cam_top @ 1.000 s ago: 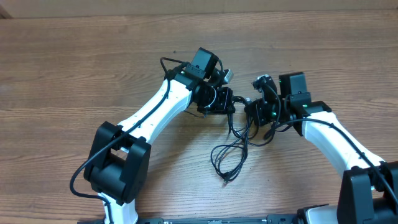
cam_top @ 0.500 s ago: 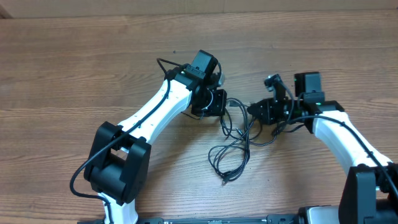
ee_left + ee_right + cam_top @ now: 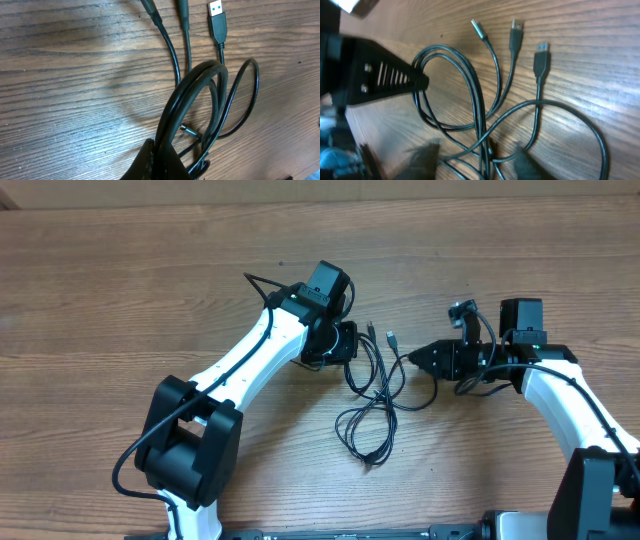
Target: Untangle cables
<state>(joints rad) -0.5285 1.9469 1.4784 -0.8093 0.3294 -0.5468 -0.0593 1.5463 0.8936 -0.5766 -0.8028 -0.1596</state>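
close up, the left wrist view shows the cables (image 3: pixel 172 107) as a doubled loop running into the left gripper (image 3: pixel 159 161), clamped tight on them, with a blue-tongued usb plug (image 3: pixel 217 17) lying flat on the desk (image 3: pixel 60 75). two other plugs are cropped there. the right wrist view shows all three fanned out, and the right gripper's own blurred fingers (image 3: pixel 524 162) standing apart with loose strands between them, nothing gripped. the overhead view shows the cables sprawled between both grippers.
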